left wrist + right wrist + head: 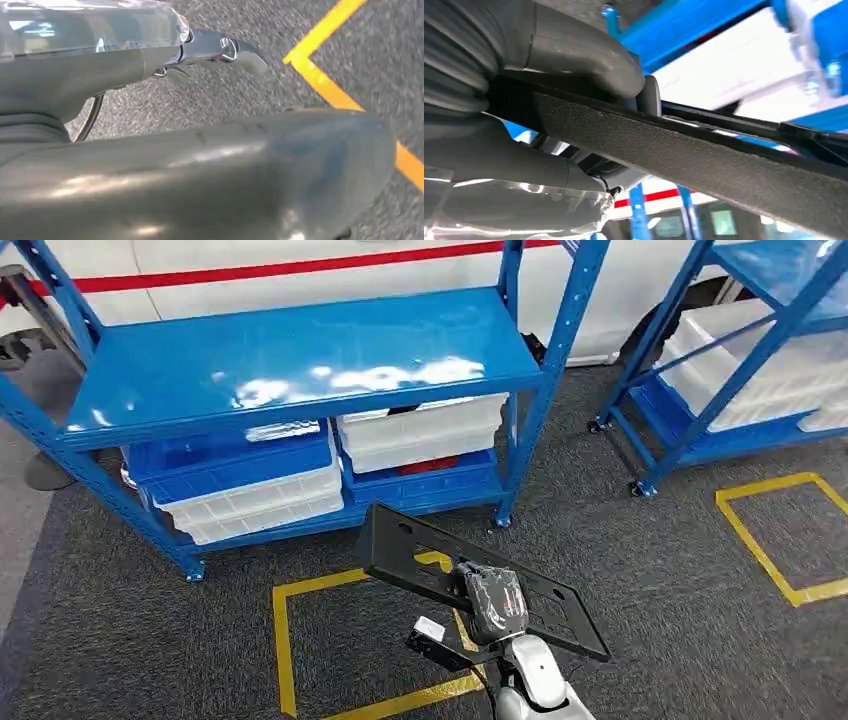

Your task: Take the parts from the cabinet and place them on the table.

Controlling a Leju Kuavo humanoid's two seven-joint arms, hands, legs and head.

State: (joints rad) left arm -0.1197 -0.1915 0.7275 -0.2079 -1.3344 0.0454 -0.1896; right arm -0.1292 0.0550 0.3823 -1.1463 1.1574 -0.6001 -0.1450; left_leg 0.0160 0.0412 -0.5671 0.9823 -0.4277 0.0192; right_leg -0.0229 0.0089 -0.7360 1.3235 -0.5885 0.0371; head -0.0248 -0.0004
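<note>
Part (420, 550): black, matt, grained texture along its edge.
Right hand (493, 602): dark grey with a black patterned back; silver forearm.
Left hand (200, 170): grey, glossy thumb; metallic finger links.
Rack (300, 360): bright blue frame and shelf, white glare patches.
Bins (420, 430): white, stacked with blue ones.
Floor (120, 640): dark grey speckled carpet.
Floor marking (283, 640): yellow tape outlines.
Vehicle (300, 265): white body, red stripe.

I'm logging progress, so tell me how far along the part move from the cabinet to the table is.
Done: a flat black part is out of the blue cabinet. In hand: the right hand grips it above the carpet, in front of the shelves. The left hand holds nothing. Left: setting the part on the table and any further parts; white and blue bins sit on the lower shelf, contents unclear.
</note>
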